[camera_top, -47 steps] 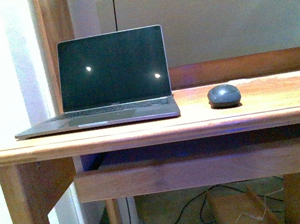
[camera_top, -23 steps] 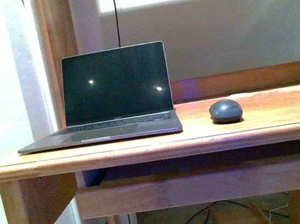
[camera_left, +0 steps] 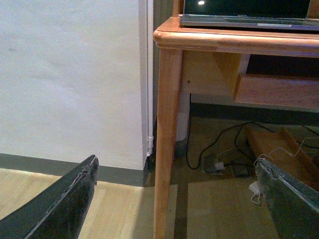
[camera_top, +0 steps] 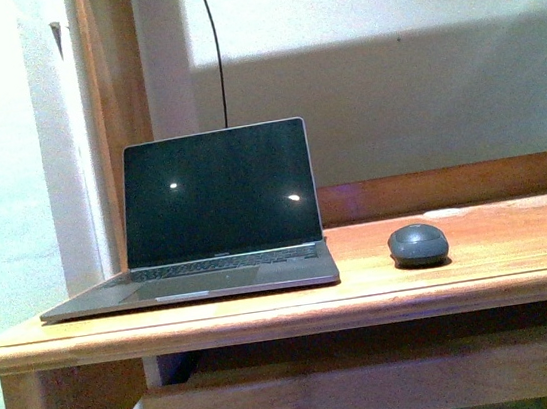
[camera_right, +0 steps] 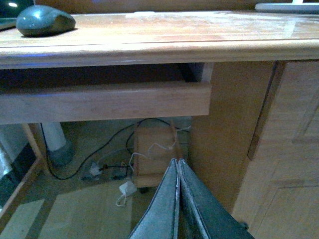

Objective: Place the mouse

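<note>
The mouse (camera_top: 418, 244) is a small dark grey domed oval. It sits on the wooden desk (camera_top: 525, 277), just right of the open laptop (camera_top: 216, 208). It also shows in the right wrist view (camera_right: 45, 22) on the desk top. My right gripper (camera_right: 177, 162) is shut and empty, low in front of the desk, below the mouse's level. My left gripper (camera_left: 177, 167) is open and empty, low beside the desk's left leg (camera_left: 167, 134). Neither gripper shows in the front view.
A drawer front (camera_right: 104, 102) runs under the desk top. A wooden cabinet (camera_right: 279, 144) stands right of the kneehole. Cables and a power strip (camera_left: 224, 164) lie on the floor below. A white wall (camera_left: 70, 79) is to the left of the desk.
In the front view the desk, laptop and mouse have shifted downward and more wall shows above. The mouse keeps its spot beside the laptop.
</note>
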Robot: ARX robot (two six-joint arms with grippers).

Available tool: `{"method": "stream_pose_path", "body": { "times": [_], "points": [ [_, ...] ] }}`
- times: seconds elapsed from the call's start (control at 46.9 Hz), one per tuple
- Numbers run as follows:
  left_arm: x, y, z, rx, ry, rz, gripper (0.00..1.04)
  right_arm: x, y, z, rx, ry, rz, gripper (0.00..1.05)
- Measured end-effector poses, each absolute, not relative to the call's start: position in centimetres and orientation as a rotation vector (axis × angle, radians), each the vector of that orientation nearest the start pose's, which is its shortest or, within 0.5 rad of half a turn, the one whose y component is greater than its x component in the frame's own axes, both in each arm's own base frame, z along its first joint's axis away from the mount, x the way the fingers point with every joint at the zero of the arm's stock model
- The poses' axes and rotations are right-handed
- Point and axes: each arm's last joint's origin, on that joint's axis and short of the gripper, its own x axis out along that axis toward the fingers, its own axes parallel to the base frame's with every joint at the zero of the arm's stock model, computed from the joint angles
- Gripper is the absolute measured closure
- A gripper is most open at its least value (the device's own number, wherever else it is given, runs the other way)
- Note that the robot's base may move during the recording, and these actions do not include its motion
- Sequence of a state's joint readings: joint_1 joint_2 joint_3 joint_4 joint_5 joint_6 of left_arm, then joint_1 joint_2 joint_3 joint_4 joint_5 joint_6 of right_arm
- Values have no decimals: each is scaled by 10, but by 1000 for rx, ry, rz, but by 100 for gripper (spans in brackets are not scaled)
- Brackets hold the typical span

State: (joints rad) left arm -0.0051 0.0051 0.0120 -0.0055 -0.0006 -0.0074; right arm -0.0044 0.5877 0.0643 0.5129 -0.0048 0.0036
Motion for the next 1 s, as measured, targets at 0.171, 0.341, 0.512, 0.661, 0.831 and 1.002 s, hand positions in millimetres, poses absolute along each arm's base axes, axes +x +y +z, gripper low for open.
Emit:
{"method": "stream_pose_path", "body": {
  "times": [0.171, 0.341, 0.512, 0.661, 0.831, 1.002],
  "points": [
    [97, 0, 167, -8, -1, -5, 8, 130, 0, 172, 4, 10, -1, 102],
    [97, 0, 167, -7, -1, -5, 8, 124, 0, 171, 4, -11, -1, 102],
    [97, 0, 167, -8, -1, -5, 8, 119, 0, 172, 4, -15, -1, 102],
    [97, 0, 167, -7, -1, -5, 8, 115, 0, 172, 4, -17, -1, 102],
    [97, 0, 167, -8, -1, -5, 8, 111, 0, 172, 4, -16, -1, 102],
    [97, 0, 167, -8, -1, -5, 8, 104, 0, 169, 3, 3, -1, 102]
  ]
}}
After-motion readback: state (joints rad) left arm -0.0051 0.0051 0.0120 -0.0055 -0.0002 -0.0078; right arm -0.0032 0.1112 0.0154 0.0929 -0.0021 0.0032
